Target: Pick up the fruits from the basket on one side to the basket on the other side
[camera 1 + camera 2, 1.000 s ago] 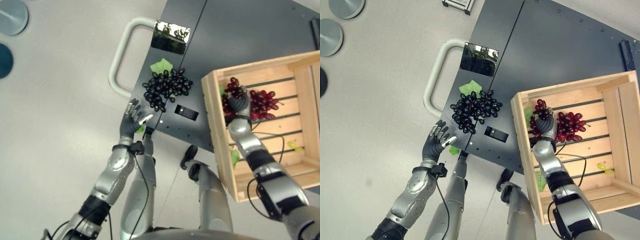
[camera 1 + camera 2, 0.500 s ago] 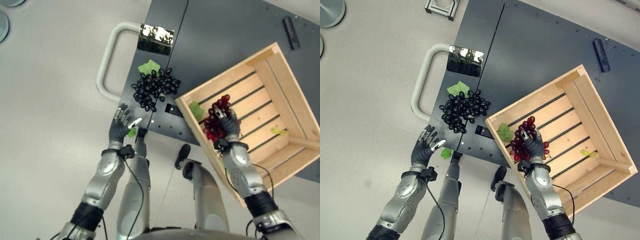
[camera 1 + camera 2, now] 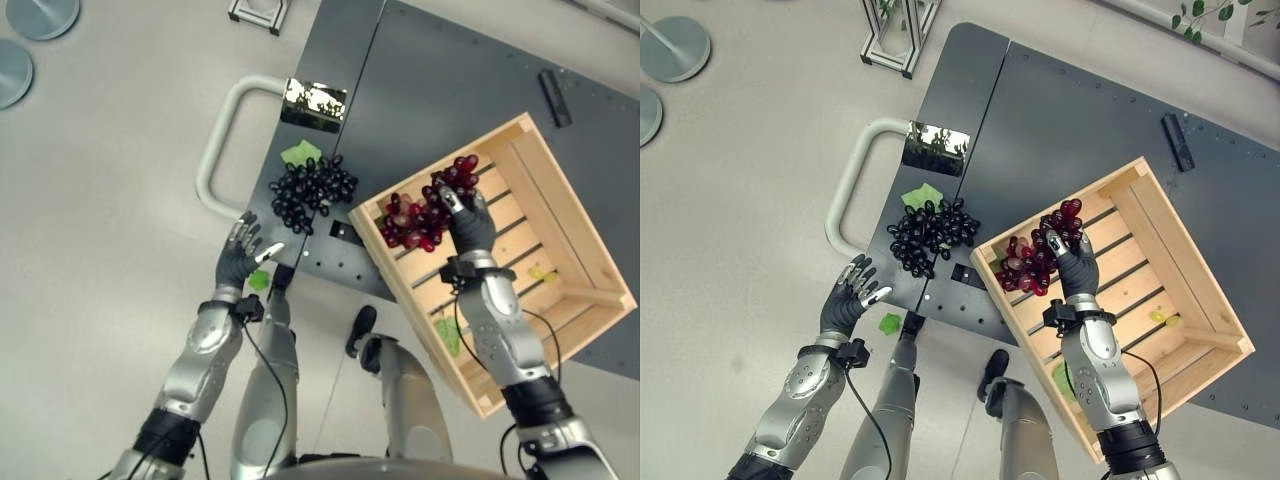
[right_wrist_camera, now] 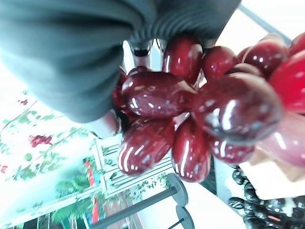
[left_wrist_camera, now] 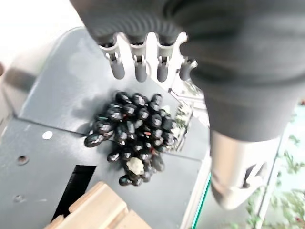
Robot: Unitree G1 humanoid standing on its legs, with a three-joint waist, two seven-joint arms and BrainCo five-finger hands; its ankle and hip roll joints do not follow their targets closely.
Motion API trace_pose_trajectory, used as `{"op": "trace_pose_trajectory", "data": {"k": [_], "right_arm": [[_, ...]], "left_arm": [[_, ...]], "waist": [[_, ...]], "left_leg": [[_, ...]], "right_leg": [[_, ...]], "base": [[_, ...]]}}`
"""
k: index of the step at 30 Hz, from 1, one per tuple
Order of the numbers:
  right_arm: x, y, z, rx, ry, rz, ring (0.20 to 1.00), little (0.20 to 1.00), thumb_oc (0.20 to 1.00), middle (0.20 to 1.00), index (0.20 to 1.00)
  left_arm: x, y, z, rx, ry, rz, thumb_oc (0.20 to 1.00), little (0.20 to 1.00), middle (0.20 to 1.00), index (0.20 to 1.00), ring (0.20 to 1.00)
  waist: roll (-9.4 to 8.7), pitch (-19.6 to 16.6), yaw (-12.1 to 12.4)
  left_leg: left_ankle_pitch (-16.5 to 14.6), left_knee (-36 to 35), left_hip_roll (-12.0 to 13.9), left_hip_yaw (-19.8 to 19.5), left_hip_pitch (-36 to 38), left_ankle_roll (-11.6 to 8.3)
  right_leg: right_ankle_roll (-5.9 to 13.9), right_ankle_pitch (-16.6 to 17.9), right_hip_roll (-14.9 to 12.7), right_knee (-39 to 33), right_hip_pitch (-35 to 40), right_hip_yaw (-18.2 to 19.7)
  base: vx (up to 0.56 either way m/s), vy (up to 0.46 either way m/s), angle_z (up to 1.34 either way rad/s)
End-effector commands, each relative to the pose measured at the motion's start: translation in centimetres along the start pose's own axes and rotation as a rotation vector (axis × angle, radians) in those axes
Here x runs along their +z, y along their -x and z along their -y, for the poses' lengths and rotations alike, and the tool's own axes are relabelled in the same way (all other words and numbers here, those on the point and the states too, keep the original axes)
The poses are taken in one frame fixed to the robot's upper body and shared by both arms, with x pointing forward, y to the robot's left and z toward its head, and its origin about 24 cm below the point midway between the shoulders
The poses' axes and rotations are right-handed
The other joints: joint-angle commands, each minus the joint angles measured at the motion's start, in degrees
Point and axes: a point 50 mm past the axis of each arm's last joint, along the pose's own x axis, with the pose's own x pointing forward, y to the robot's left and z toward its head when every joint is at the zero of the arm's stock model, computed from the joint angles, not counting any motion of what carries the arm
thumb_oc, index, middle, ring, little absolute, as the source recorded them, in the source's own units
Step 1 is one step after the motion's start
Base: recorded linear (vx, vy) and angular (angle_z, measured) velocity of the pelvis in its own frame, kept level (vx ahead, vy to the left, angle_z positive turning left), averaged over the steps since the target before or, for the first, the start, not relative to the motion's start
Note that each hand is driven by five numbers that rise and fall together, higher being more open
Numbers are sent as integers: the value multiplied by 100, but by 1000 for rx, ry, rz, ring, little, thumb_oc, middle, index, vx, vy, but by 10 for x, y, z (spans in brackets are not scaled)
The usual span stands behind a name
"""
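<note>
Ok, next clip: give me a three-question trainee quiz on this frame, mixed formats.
1. True or false: the right hand is shut on the red grapes.
2. Multiple choice: where does the black grape bunch lie? A) inside the wooden crate B) on the dark platform, beside the crate C) in the left hand
3. Fill in: the left hand's fingers are ____ and hold nothing.

Key: 1 true; 2 B; 3 open
</note>
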Motion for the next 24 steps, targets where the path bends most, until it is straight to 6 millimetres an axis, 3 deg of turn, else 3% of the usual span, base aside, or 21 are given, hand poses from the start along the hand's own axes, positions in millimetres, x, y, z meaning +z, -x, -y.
{"op": "trace_pose_trajectory", "data": {"k": [1,6,11,12,19,24], "right_arm": [[68,-17,-4,106,56,270,200,200,200,200,200],[79,-25,-13,160,101,296,200,200,200,200,200],[76,-36,-37,260,118,270,200,200,200,200,200],[69,-39,-49,310,109,236,200,200,200,200,200],[52,-44,-73,409,103,160,200,200,200,200,200],[30,-48,-97,472,124,76,200,200,200,200,200]], "left_arm": [[28,-7,-11,-1,-129,136,1000,1000,1000,1000,1000],[41,-12,-10,-9,-184,192,1000,1000,1000,1000,1000],[57,-23,2,-65,-218,255,1000,1000,1000,1000,1000],[59,-29,10,-94,-238,261,1000,1000,1000,1000,1000],[57,-45,32,-189,-294,247,1000,1000,1000,1000,1000],[53,-53,64,-311,-279,225,1000,1000,1000,1000,1000]], "waist": [[-228,-28,-102],[-258,-28,-103],[-258,-189,-105],[-247,-309,-108],[-204,-680,-182],[-179,-995,-231]], "left_leg": [[-878,160,-200,89,518,395],[-908,165,-205,116,753,433],[-1004,161,-227,141,1027,467],[-1079,166,-233,168,1124,467],[-1159,161,-275,228,1328,492],[-1245,162,-287,249,1468,492]], "right_leg": [[142,789,-210,-1591,453,260],[155,795,-210,-1590,651,305],[163,751,-206,-1579,903,318],[160,686,-198,-1550,987,325],[180,691,-189,-1587,1182,357],[213,666,-178,-1638,1353,371]], "base": [[20,32,-3],[31,14,-7],[52,10,-5],[48,36,2],[77,31,-1],[65,14,-5]]}}
